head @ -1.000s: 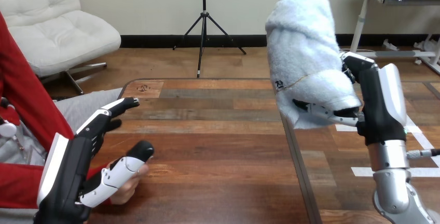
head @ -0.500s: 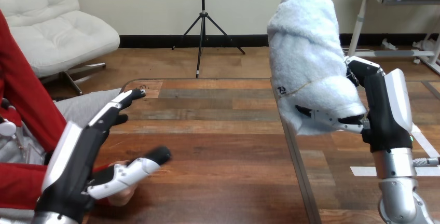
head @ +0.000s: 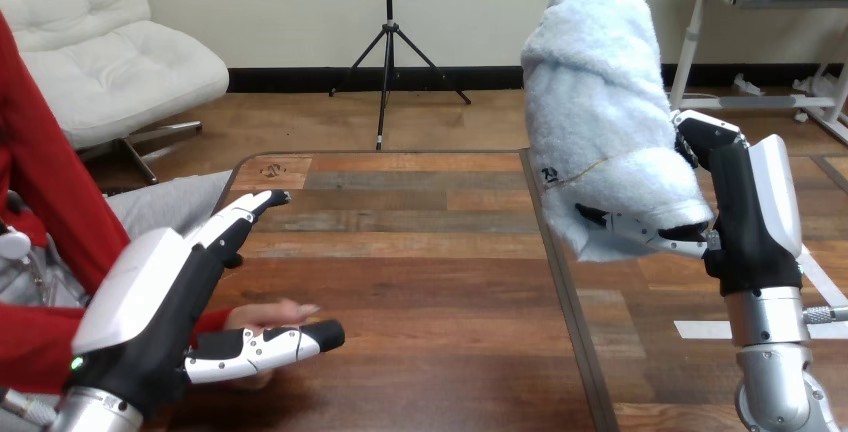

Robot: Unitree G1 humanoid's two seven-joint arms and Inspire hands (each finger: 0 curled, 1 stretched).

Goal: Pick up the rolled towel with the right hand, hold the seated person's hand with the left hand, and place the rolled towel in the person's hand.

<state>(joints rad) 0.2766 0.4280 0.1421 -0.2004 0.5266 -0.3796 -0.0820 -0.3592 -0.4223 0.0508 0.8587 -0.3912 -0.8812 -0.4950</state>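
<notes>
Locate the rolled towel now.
Head view, right side: the rolled towel is held upright above the table by the right robot hand, apart from the person's hand at lower left.

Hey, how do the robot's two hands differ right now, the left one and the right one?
Both hands are at about the same height over the table, the left hand with its fingers straight, the right hand with its fingers curled. The left hand holds nothing, its thumb lying over the person's hand; the right hand grips the rolled towel, roughly upright. Both are black with white shells.
</notes>
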